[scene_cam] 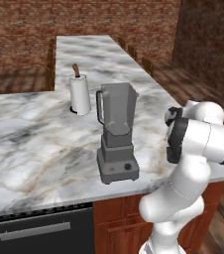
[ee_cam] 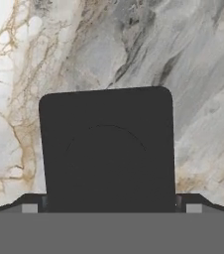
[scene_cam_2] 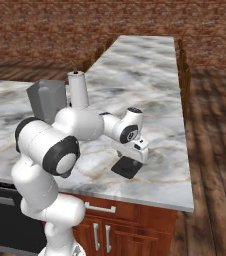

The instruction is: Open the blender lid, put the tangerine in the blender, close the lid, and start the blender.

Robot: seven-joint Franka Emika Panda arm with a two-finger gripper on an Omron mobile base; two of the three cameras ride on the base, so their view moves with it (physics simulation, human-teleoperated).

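1. Showing the blender [scene_cam: 116, 134] upright on the marble table [scene_cam: 29, 144], its tapered jar open at the top with no cap on the rim; the boxy base faces the near edge, and the white paper-towel roll [scene_cam: 80, 94] stands near it at about ten o'clock in the left base view.
2. Showing the blender lid [scene_cam_2: 126, 167] lying flat on the table, well apart from the blender, near the table's front edge; in the right base view it sits at about five o'clock from the jar; in the hand view the same dark square cap [ee_cam: 107, 149] shows its darker round centre.
3. Showing the pincer [scene_cam_2: 131, 161] directly above the lid, its jaws spread wide and pinching nothing; the small dark tips [ee_cam: 28, 208] flank the lid's lower corners in the hand view; whether they touch the lid cannot be told.
4. Progress, as judged: the lid-opening step appears done, since the lid is off and set down.
5. Remaining, as judged: fetching the tangerine and dropping it into the jar; replacing the lid; starting the blender at its base controls; no orange fruit can be made out on the visible stretch of table, so its place cannot be told.
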